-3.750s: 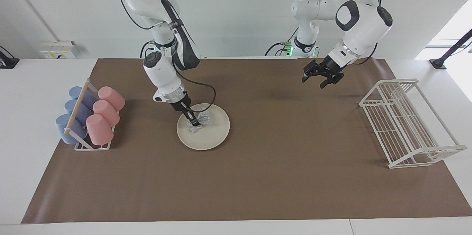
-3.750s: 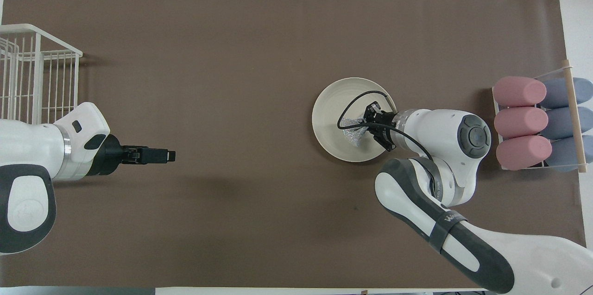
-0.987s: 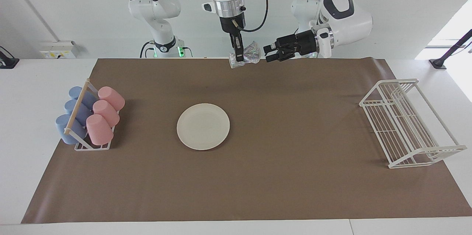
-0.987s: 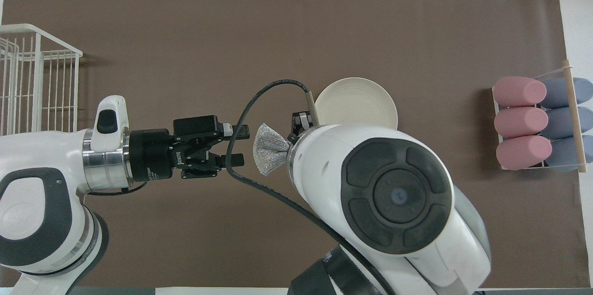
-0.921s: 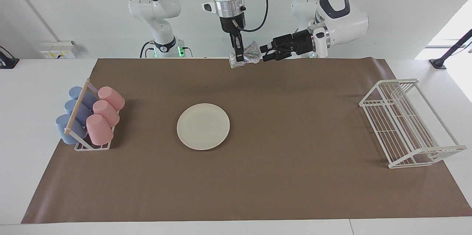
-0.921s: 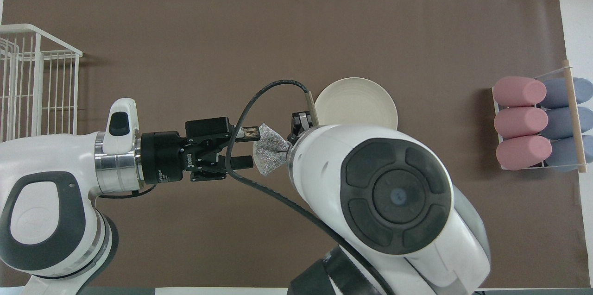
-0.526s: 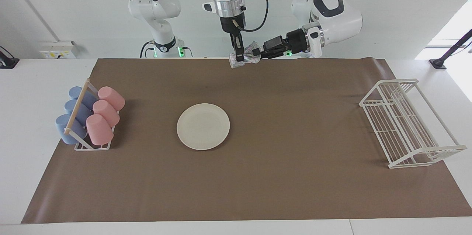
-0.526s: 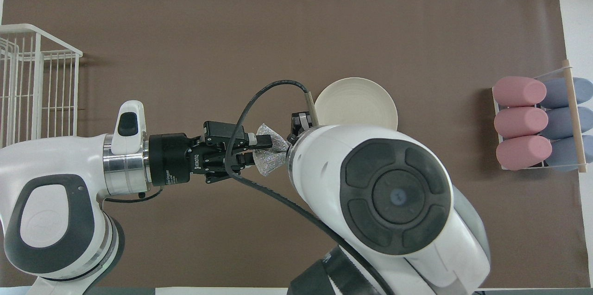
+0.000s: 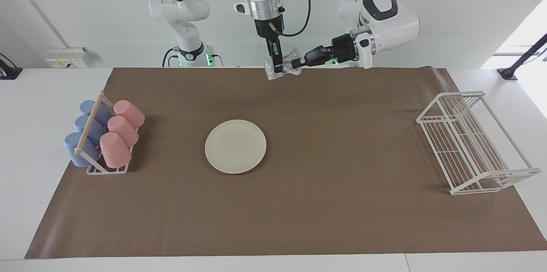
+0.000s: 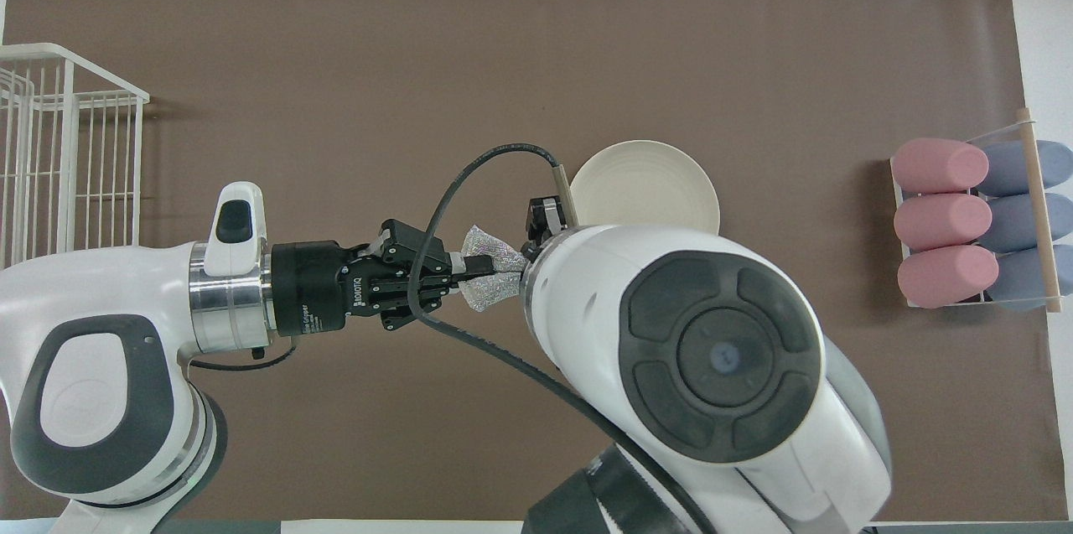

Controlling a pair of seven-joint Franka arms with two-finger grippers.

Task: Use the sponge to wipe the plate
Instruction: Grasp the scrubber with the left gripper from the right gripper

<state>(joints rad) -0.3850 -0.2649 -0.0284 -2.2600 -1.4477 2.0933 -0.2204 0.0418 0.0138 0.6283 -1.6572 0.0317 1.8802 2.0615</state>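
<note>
While the left gripper pinches the sponge (image 9: pixel 283 68) and the right one opens, plate (image 9: pixel 235 146) uncovered

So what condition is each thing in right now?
Glittery silver sponge: held in the air, gripped by the left end effector, the right one letting go.
Right end effector: opening, letting go of sponge.
Left end effector: shut on sponge.
Round cream plate: flat on the brown mat, bare.
Pink and blue cups: lying in their rack.
White wire rack: empty.

Glossy white arm shells with dark grey joint caps, silver wrist rings, black grippers, looping black cables, green base lights
</note>
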